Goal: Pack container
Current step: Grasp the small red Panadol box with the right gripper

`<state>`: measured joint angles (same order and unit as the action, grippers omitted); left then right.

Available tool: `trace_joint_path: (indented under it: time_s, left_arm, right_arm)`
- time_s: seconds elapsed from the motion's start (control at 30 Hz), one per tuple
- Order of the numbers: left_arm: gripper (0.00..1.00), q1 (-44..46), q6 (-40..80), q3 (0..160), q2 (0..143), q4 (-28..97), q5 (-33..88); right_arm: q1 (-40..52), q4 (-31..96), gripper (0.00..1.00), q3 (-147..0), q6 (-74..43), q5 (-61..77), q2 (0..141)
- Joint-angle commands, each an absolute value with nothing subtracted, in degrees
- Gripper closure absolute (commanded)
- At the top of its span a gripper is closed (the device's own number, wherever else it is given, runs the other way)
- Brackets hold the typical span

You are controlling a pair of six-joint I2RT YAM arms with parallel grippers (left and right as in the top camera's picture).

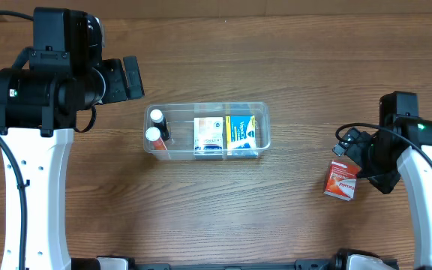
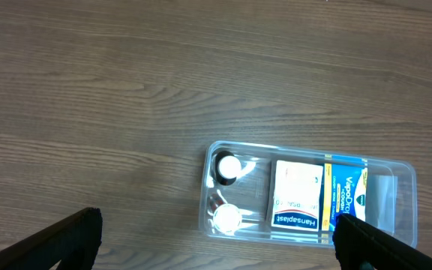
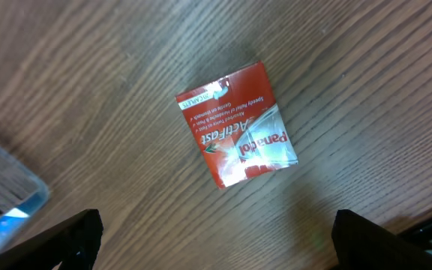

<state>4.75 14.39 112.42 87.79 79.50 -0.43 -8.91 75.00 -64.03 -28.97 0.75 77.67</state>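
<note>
The clear plastic container (image 1: 206, 129) sits mid-table and holds two white-capped bottles (image 1: 154, 126), a white and blue Hansaplast box (image 1: 208, 136) and a yellow and blue VapoDrops box (image 1: 241, 134). It also shows in the left wrist view (image 2: 403, 174). A red Panadol box (image 1: 342, 181) lies flat on the wood at the right, also in the right wrist view (image 3: 238, 124). My left gripper (image 2: 216, 247) is open and empty, raised above the table left of the container. My right gripper (image 3: 216, 244) is open and empty, hovering just above the red box.
The table is brown wood grain (image 1: 291, 60). A corner of the container (image 3: 6, 187) shows at the left edge of the right wrist view. Black cables (image 1: 349, 135) hang beside the right arm.
</note>
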Motion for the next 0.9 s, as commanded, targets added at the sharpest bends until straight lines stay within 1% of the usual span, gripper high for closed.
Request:
trace_joint_path:
  time_s: [0.0,0.23,0.43,0.53,0.87]
  left_arm:
    - [0.0,4.4,13.3,112.3,87.9,79.1,-0.6]
    - [0.0,4.4,13.3,112.3,87.9,78.8,-0.6]
    - [0.0,4.4,13.3,112.3,87.9,78.8,-0.6]
    - [0.0,4.4,13.3,112.3,87.9,78.8,-0.6]
    - [0.0,4.4,13.2,112.3,87.9,78.9,-0.6]
  right_arm:
    - [-9.0,74.7,0.0,-63.6,-27.0,1.2,81.7]
    - [-9.1,69.6,0.0,-58.8,-27.2,3.0,90.4]
    - [-9.1,67.3,0.0,-57.5,-26.0,-1.3,90.9]
    - [-9.1,64.6,0.0,-55.3,-23.7,-1.2,90.9]
    - [-9.1,54.4,0.0,-50.2,-23.7,-1.4,91.0]
